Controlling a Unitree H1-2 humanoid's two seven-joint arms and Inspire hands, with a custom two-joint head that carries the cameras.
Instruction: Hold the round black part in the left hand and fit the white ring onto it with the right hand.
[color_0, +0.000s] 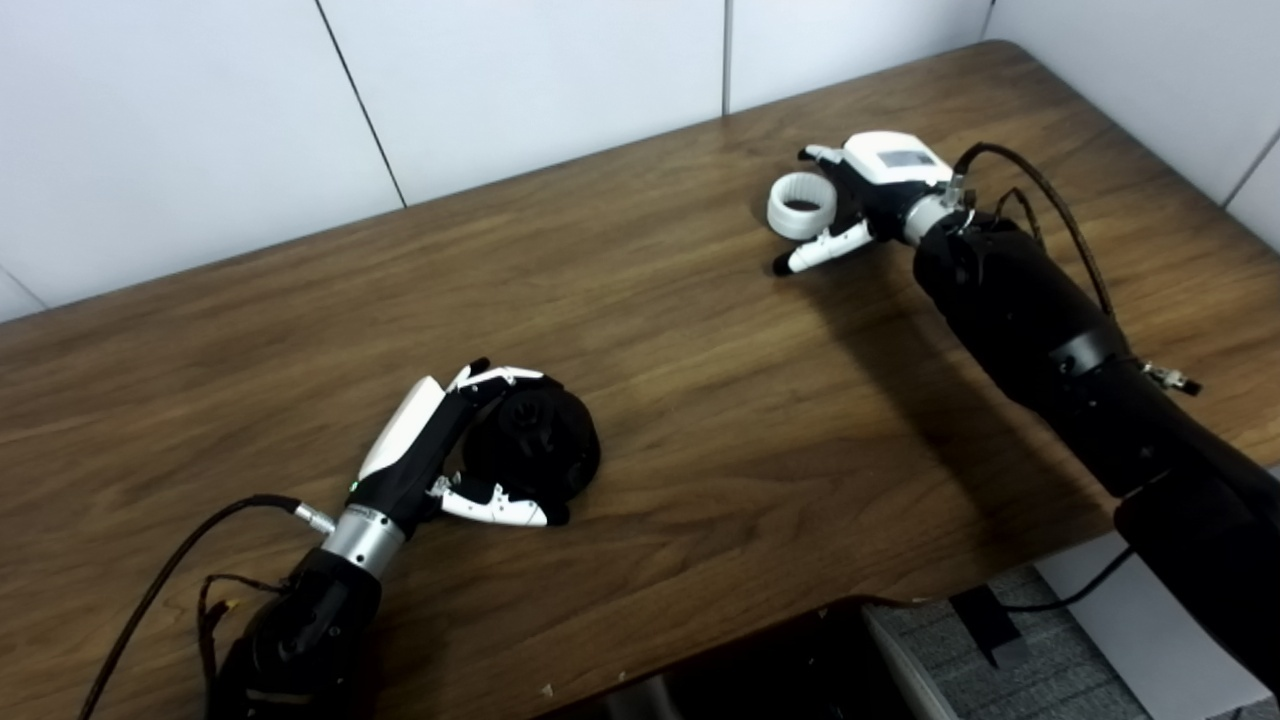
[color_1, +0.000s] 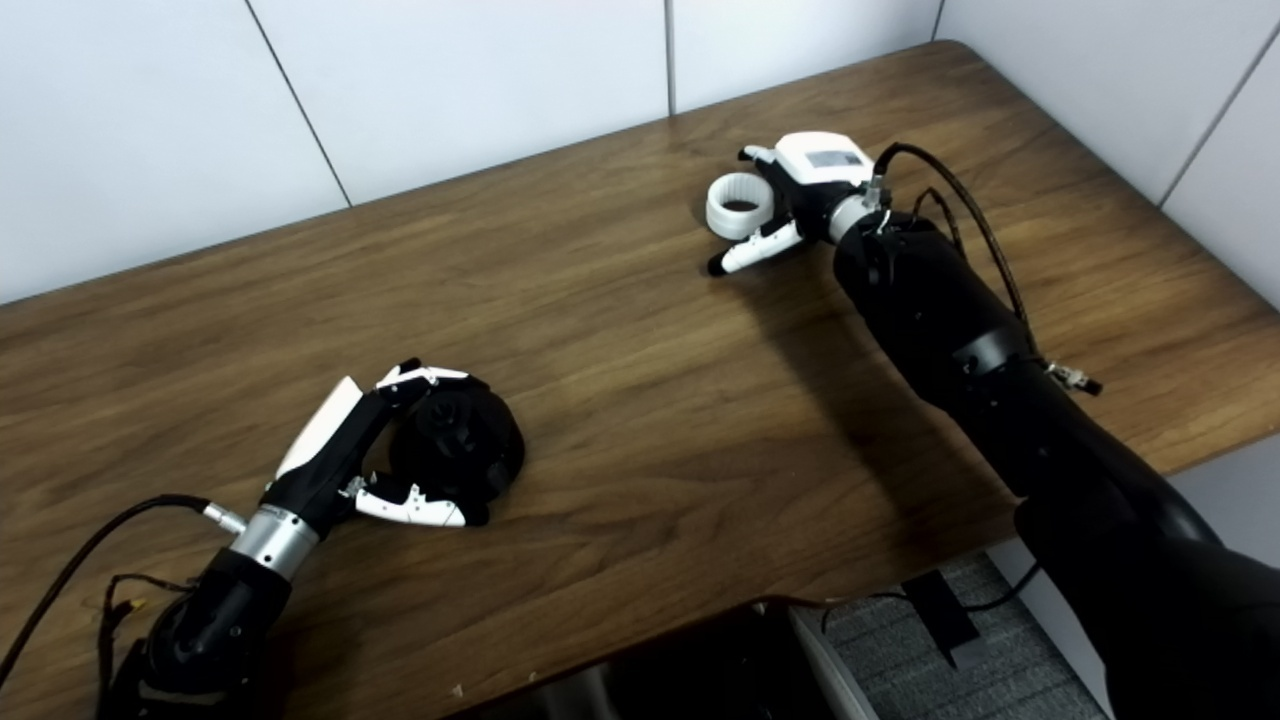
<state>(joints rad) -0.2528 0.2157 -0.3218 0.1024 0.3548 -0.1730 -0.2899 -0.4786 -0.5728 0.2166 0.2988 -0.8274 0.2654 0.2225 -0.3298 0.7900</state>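
The black part is a round, domed piece with a raised hub, lying on the table near its front left, with the left hand cupped around it, fingers over its top and thumb along its near edge. The white ring, a short ribbed band, sits far right, touching the right hand; whether that hand grips it cannot be told. Both views agree, the right eye view showing more of the right arm's lower part.

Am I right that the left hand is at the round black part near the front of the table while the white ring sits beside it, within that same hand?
Not quite: the white ring lies far across the table, at the right hand, as the left eye view shows. The left hand is indeed at the round black part.
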